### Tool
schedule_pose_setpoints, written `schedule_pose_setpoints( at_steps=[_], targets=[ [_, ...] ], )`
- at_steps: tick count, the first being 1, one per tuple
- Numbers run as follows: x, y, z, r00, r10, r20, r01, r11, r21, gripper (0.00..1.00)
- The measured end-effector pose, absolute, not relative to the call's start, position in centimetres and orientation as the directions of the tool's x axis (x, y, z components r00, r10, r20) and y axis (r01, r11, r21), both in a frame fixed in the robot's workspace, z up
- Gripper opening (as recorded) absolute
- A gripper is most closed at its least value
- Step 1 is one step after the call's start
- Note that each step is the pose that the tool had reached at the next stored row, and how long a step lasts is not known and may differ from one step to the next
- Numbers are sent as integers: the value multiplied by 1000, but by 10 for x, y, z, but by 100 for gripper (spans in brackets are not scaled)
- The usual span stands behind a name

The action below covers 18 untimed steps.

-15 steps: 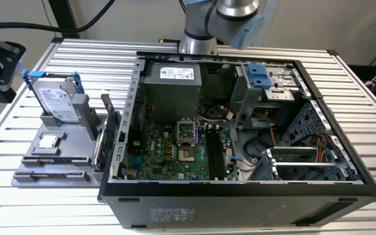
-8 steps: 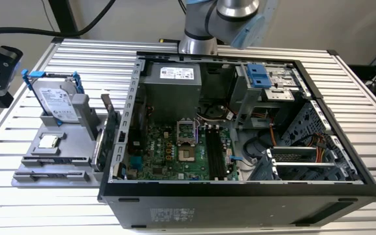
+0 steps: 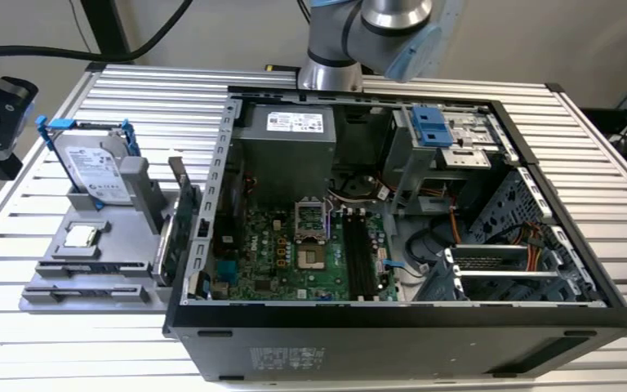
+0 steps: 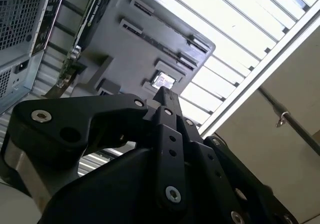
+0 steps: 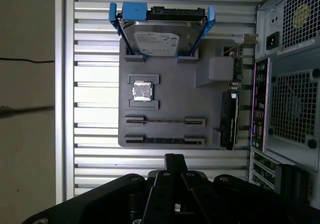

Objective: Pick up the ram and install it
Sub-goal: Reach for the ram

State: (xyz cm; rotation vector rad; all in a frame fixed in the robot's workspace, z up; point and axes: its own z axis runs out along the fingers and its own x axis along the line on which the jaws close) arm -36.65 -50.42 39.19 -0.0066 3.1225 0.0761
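Beside the computer case (image 3: 401, 327), on the bench's (image 5: 90, 74) gray tray (image 5: 172, 97): ram (image 5: 165, 140), edgewise in a slot, presumably upright for easy gripping. Gripper (image 5: 173, 157) hovers near, jaws together, empty.

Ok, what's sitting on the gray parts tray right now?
On the tray: a blue-framed hard drive, a processor chip, the ram on edge in its holder, and a graphics card nearest the case. The tray surface under the drive is covered.
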Motion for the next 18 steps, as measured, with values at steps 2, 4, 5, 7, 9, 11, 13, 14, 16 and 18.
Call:
schedule_pose_setpoints(
  at_steps=[2, 4, 5, 7, 9, 11, 13, 14, 16, 18],
  targets=[
    [-367, -504, 392, -1000, -4, -18, -5, 999, 49, 0],
    [-367, -504, 392, -1000, -4, -18, -5, 999, 49, 0],
    [-367, -504, 392, -1000, -4, -18, -5, 999, 49, 0],
    [-367, -504, 392, -1000, -4, -18, -5, 999, 49, 0],
    [-367, -504, 392, -1000, -6, -18, -7, 999, 49, 0],
    [-367, -504, 392, -1000, -13, -18, -14, 999, 49, 0],
    [-367, -504, 392, -999, -26, -18, -27, 998, 49, 0],
    [-367, -504, 392, -999, -35, -18, -36, 998, 49, 0],
    [-367, -504, 392, -998, -55, -18, -56, 997, 49, 0],
    [-367, -504, 392, -997, -75, -18, -76, 996, 49, 0]
  ],
)
